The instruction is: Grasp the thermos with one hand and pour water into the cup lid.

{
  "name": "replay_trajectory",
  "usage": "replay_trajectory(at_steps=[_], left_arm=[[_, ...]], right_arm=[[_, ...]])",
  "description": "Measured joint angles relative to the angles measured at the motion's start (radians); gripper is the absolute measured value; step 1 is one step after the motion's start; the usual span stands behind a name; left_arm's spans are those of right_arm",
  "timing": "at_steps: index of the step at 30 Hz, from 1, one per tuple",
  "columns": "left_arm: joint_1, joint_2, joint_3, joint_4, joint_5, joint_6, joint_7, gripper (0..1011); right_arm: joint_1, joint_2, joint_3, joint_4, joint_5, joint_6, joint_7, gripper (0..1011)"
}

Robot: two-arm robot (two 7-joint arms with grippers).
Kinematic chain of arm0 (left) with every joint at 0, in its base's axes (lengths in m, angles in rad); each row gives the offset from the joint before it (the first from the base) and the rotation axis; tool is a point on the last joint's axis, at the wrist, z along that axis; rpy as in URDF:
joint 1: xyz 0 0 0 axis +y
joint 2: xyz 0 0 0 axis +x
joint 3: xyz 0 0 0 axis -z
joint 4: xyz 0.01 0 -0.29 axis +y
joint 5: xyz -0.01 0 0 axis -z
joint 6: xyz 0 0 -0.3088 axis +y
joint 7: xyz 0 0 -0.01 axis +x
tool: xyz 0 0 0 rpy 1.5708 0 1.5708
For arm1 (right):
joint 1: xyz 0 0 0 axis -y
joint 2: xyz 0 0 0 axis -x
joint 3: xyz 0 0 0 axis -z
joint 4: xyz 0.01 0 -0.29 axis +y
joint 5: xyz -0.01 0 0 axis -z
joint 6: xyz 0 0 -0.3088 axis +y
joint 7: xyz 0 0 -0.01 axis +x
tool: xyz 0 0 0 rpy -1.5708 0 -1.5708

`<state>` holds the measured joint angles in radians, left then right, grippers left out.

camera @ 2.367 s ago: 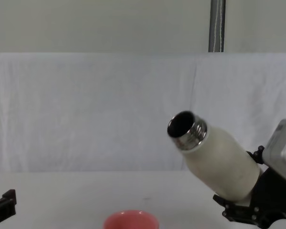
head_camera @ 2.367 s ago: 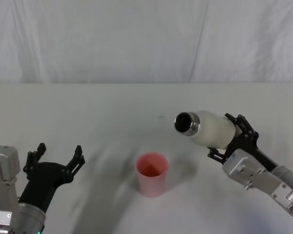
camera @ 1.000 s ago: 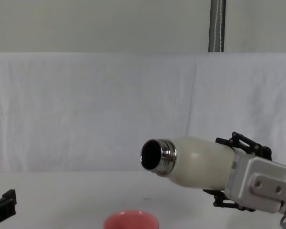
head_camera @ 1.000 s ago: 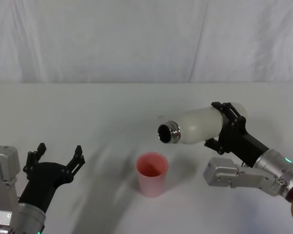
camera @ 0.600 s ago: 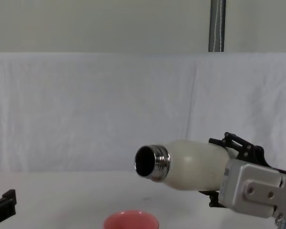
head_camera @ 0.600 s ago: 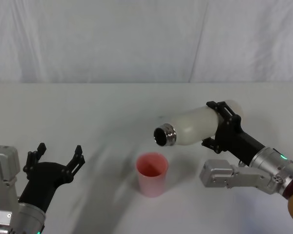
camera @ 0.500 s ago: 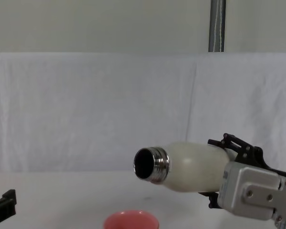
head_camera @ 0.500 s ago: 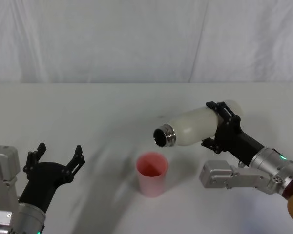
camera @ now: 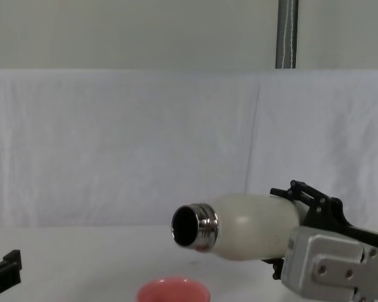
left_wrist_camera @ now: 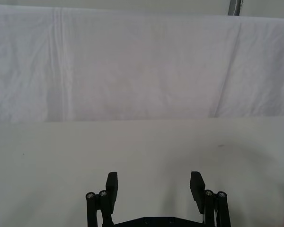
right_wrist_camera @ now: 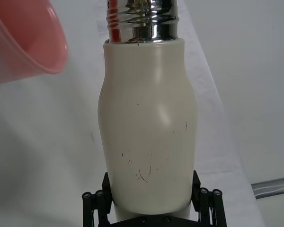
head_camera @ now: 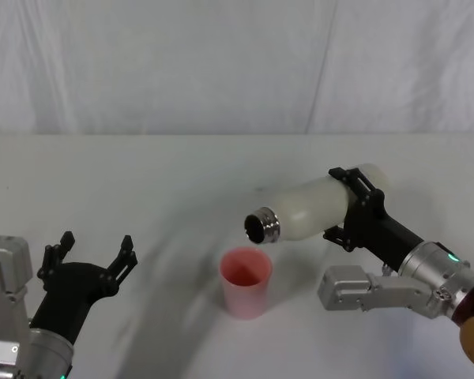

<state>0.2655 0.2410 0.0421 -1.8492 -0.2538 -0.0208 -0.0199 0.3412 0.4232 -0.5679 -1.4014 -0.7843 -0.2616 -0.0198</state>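
The cream-white thermos (head_camera: 312, 209) lies almost level in the air, its open steel neck (head_camera: 261, 227) tipped down just above and behind the pink cup lid (head_camera: 246, 282). My right gripper (head_camera: 355, 207) is shut around the thermos's lower body. In the chest view the thermos (camera: 249, 225) hangs above the cup lid's rim (camera: 173, 290). The right wrist view looks along the thermos (right_wrist_camera: 147, 127) to its neck, with the cup lid (right_wrist_camera: 23, 40) beyond. My left gripper (head_camera: 91, 254) stays open and parked at the near left, its fingers (left_wrist_camera: 112, 187) spread over bare table.
A white table (head_camera: 142, 181) spreads under everything, with a white cloth backdrop (head_camera: 221, 63) behind it. A grey pole (camera: 286, 34) rises above the backdrop at the back.
My right gripper has tipped the thermos from a neck-up slant to nearly level and carried its neck left and down toward the cup lid. The left arm and the cup lid stayed still.
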Motion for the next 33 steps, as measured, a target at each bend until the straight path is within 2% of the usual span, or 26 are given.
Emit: replay_trajectory(at_steps=[33], left_arm=[[0.000, 0.000, 0.000, 0.000, 0.000, 0.000, 0.000, 1001]], right_arm=[[0.022, 0.013, -0.046, 0.035, -0.078, 0.016, -0.056, 956]])
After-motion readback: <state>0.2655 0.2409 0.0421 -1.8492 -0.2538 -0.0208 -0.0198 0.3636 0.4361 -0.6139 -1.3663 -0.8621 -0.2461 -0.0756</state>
